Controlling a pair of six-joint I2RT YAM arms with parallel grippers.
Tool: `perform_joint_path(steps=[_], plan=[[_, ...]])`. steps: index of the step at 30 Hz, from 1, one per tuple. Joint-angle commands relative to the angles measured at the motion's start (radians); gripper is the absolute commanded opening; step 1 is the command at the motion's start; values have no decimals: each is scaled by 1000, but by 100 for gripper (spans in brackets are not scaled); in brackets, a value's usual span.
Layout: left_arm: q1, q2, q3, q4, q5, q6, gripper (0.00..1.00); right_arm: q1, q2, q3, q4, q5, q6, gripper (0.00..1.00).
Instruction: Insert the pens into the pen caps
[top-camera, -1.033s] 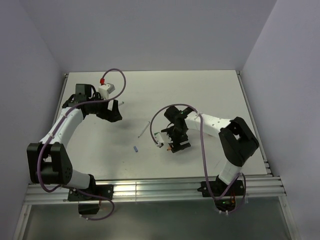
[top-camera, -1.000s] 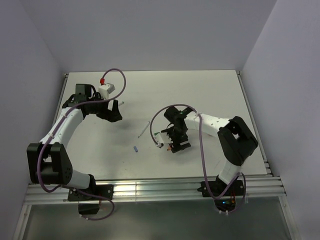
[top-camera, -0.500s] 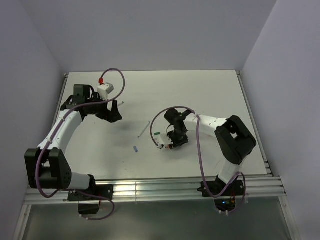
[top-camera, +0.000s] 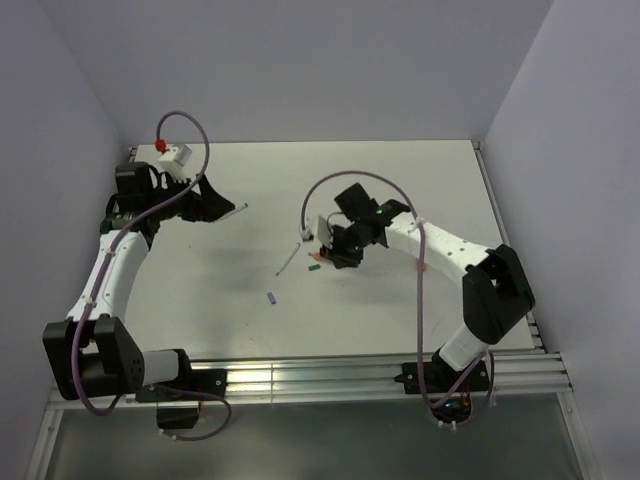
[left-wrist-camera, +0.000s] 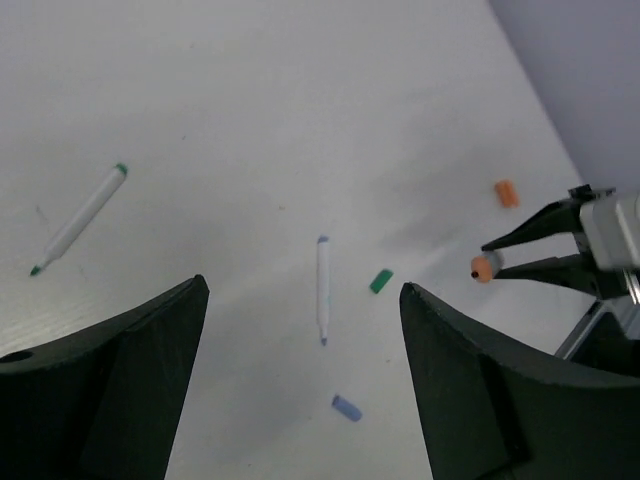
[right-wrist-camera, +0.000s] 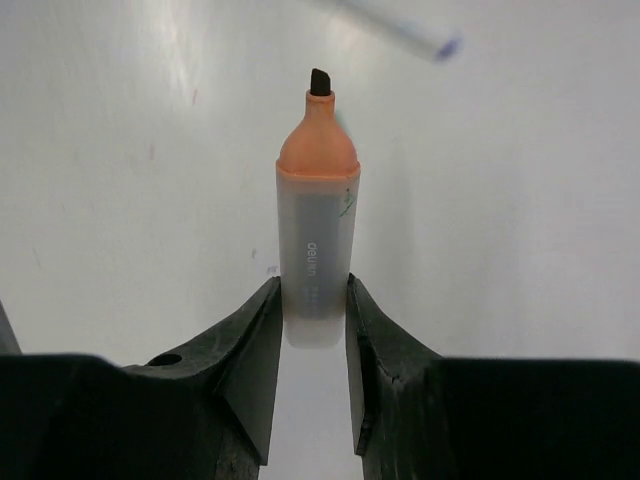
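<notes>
Pens lie at two spots on the counter (top-camera: 450, 180), and we count three loose caps. We see the thick pen (right-wrist-camera: 318, 250), greyish and translucent with an orange end and a bare dark chisel tip, held a little right of the counter's middle. The right gripper (right-wrist-camera: 313, 292) has its two fingers closed tight on the back of the barrel, one on each side. In the left wrist view the orange end points toward the left edge.

We find a thin blue-tipped pen (top-camera: 287, 260) lying flat near the middle of the counter, just left of the right gripper. The green cap (top-camera: 312, 267) sits between that pen and the right gripper and touches neither. The blue cap (top-camera: 271, 297) lies just past the pen's near end, toward the near edge, and is also apart from it. An orange cap (left-wrist-camera: 507, 193) rests on the counter well to the right of the thick pen. We make it out both from the left wrist and from above.

A thin green-tipped pen (left-wrist-camera: 80, 220) lies flat toward the far left corner, close to the left gripper (left-wrist-camera: 302, 288). That gripper hangs above the counter with its fingers spread wide and nothing between them.
</notes>
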Motion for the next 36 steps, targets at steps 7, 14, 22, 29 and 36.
perform_joint_path(steps=[7, 14, 22, 29, 36], plan=[[-4, -93, -177, 745, 156, -567, 74, -46, -116, 189, 385, -85, 913, 0], [-146, -67, -233, 859, 130, -666, 70, -92, -101, 178, 578, -116, 1373, 0], [-205, -38, -167, 716, 18, -619, 68, -86, -75, 161, 589, -76, 1519, 0], [-261, -1, -115, 707, 1, -627, 67, -31, -79, 163, 564, 16, 1427, 0], [-341, 56, -69, 673, -35, -613, 66, 1, -72, 178, 543, 58, 1426, 0]])
